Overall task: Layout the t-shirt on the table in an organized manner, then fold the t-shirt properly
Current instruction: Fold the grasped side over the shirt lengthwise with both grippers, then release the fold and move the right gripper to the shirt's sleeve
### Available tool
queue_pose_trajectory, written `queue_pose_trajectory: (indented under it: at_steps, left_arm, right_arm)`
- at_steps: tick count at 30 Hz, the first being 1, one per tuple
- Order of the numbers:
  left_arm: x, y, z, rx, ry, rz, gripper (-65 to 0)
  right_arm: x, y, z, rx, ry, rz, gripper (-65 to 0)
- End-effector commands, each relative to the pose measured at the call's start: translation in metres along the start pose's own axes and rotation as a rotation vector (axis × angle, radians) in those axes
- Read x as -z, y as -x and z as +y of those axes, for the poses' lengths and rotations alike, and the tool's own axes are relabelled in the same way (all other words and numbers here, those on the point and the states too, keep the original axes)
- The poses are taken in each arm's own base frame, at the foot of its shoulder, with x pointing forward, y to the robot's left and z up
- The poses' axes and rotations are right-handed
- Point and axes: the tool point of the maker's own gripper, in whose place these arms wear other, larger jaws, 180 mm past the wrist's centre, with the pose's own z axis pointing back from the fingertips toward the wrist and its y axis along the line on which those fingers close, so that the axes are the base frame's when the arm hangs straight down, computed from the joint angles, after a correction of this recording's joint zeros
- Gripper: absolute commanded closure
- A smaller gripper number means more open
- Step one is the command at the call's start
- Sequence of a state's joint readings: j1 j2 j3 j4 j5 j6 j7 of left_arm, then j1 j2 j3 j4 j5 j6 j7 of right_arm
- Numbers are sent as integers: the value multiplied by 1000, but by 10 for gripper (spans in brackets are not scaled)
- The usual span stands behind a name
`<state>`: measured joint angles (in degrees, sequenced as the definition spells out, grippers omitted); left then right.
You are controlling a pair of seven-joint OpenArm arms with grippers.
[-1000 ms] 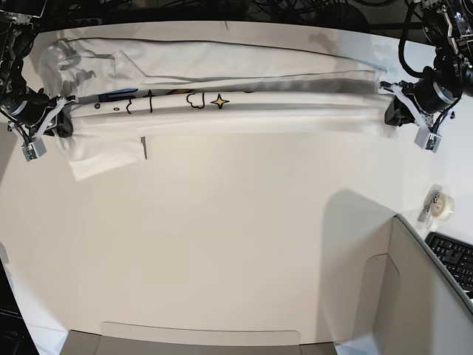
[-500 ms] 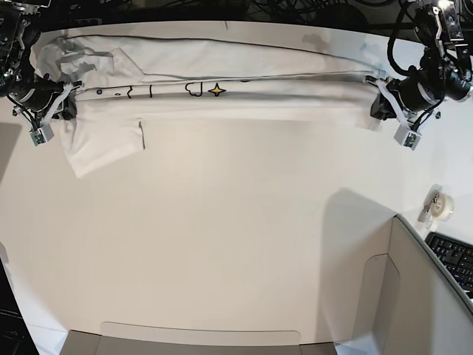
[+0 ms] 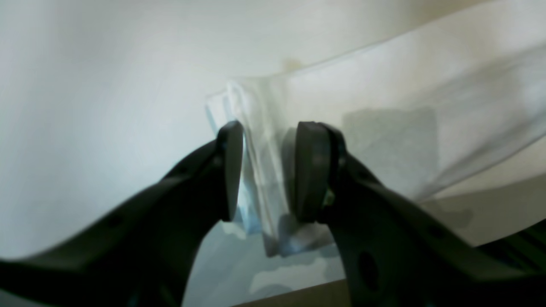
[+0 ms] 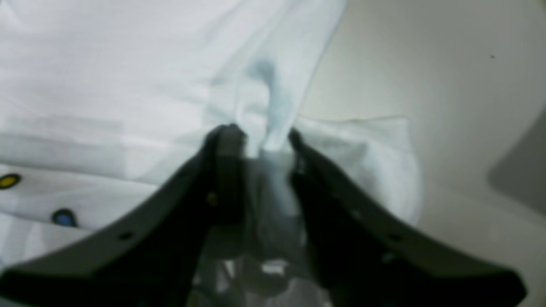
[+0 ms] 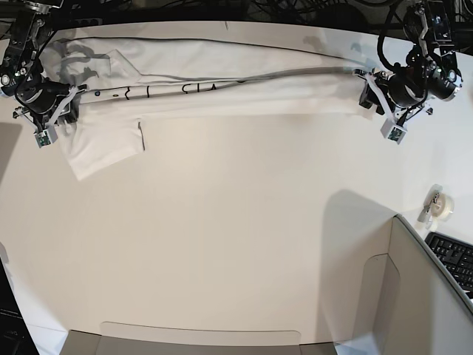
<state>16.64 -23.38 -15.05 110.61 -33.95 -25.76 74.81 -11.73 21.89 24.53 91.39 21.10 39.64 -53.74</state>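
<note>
Your t-shirt (image 5: 222,81) lies stretched in a long narrow band along the far edge of the worktop (image 5: 236,237), folded lengthwise so that only a thin strip of the printed letters shows along the crease, with one short sleeve (image 5: 103,148) spilling toward you at the collar end. That long shape comes from an arm standing at each end, which keeps the cloth straight enough for a clean fold line. At the hem end, your left claw (image 3: 264,170) has its jaws parted, with the layered edge of the fabric standing between them and a gap visible on at least one side, so it reads as released or nearly so. At the sleeve end, your right claw (image 4: 260,170) is also parted around a bunched ridge of cloth; the wrist picture is soft, so I cannot say for certain whether the pads touch it. Judging by this, the lengthwise fold is laid down, and the loose sleeve is what needs tucking in before you fold the band across. A roll of tape (image 5: 442,205) sits well apart, near a keyboard (image 5: 452,259).
</note>
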Motion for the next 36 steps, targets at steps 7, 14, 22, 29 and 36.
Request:
queue_pose_trajectory:
  at_steps: [7, 14, 22, 29, 36]
  left_arm:
    - [-5, -9, 5, 15, -18, -28, -208]
    - [-5, -8, 6, 16, -23, -25, -208]
    - [-5, -8, 5, 18, -20, -25, -208]
    - [-5, -17, 6, 22, -20, -45, -208]
    - [-5, -19, 6, 23, -21, -50, -208]
  right_arm:
    - [-5, 3, -6, -28, 23, 39, -350]
    - [-34, -28, -37, -8, 136, -74, -350]
    - [-57, -48, -81, 218, 242, -162, -352]
    - [-20, -56, -86, 491, 105, -165, -352]
    - [40, -74, -68, 657, -129, -126, -352]
